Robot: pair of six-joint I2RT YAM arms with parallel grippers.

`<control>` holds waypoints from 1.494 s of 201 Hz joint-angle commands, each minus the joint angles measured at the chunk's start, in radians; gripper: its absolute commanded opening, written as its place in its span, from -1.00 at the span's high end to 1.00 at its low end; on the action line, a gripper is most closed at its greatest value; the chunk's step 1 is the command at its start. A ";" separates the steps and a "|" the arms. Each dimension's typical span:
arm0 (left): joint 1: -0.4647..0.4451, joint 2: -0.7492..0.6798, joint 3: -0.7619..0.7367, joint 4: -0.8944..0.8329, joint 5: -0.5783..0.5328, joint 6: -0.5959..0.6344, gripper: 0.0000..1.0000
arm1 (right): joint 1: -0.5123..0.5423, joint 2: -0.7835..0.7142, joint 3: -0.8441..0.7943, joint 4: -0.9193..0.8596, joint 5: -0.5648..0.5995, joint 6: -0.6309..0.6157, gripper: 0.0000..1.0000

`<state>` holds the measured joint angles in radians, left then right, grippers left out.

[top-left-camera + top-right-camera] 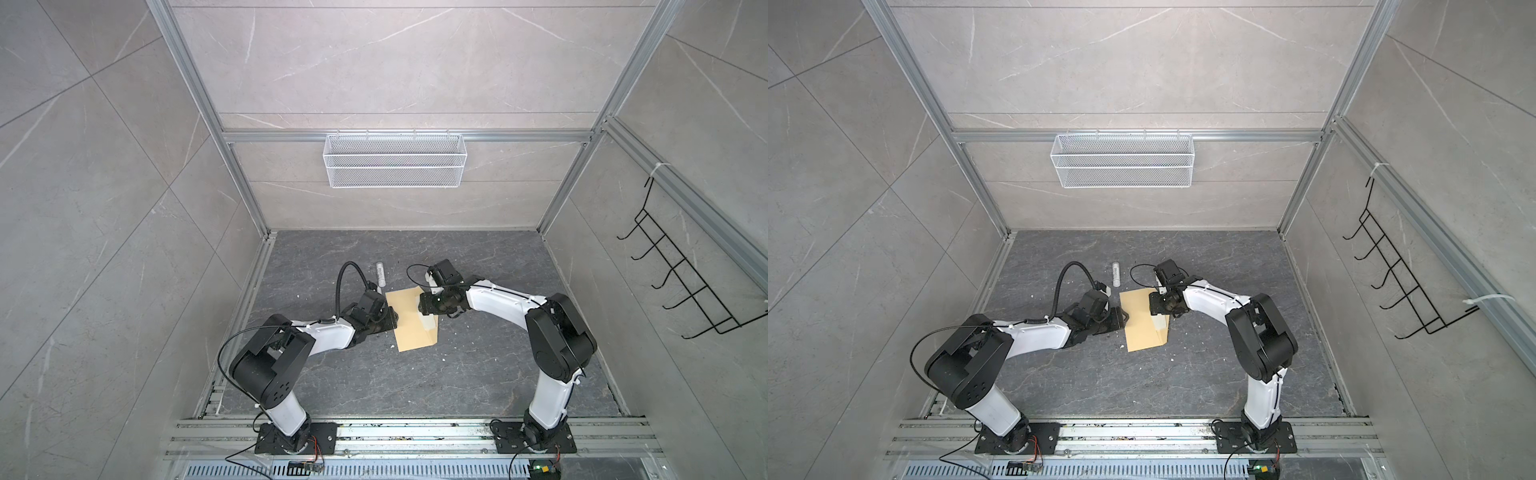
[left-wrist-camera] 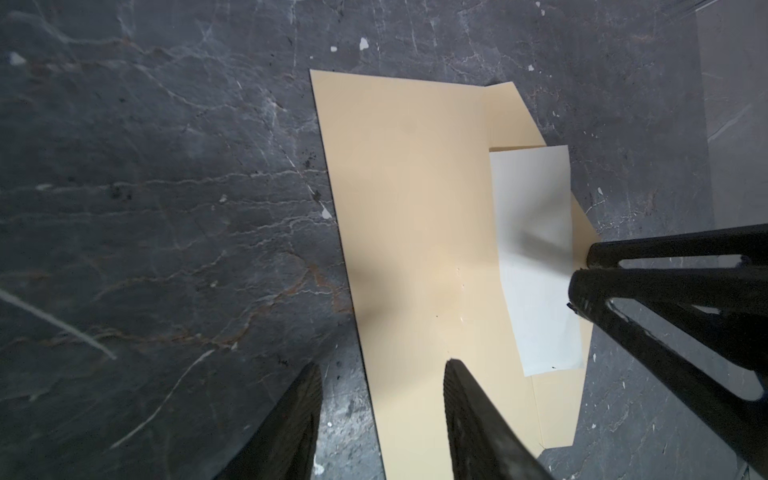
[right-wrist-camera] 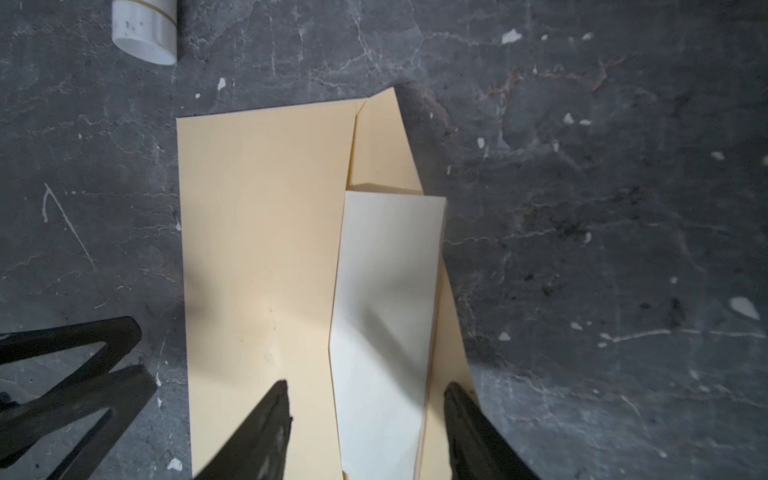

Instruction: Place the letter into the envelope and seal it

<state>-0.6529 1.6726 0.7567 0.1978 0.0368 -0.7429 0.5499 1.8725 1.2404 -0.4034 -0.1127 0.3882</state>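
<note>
The yellow-tan envelope (image 1: 409, 328) (image 1: 1140, 328) lies flat in mid-table, its flap (image 3: 382, 145) open. The letter (image 3: 386, 291) (image 2: 536, 257) shows as a pale sheet sticking out of the envelope's mouth and lying over the flap; it is slightly bent, and no border shows. My right gripper (image 3: 368, 384) (image 1: 423, 311) stands open just above, one finger on each side of the letter. My left gripper (image 2: 382, 365) (image 1: 392, 318) is open at the opposite long edge of the envelope (image 2: 407, 208) (image 3: 257, 228), one finger over the paper and one over the table.
A white glue stick (image 1: 380, 274) (image 3: 143, 29) lies on the dark stone table behind the envelope. White scraps dot the table. A white wire basket (image 1: 395, 160) hangs on the back wall and a black hook rack (image 1: 681, 274) on the right wall.
</note>
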 commanded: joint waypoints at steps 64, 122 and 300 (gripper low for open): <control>-0.002 0.049 0.020 0.066 0.035 -0.006 0.27 | 0.008 0.046 0.027 0.023 -0.020 0.006 -0.21; -0.002 0.078 0.027 0.075 0.042 -0.003 0.42 | 0.008 0.063 0.026 0.034 -0.031 0.009 -0.21; -0.001 0.137 0.039 0.095 0.068 0.000 0.55 | 0.027 0.107 0.039 0.064 -0.066 0.025 -0.20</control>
<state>-0.6521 1.7737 0.7815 0.3016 0.0830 -0.7517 0.5621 1.9491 1.2499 -0.3466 -0.1570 0.3992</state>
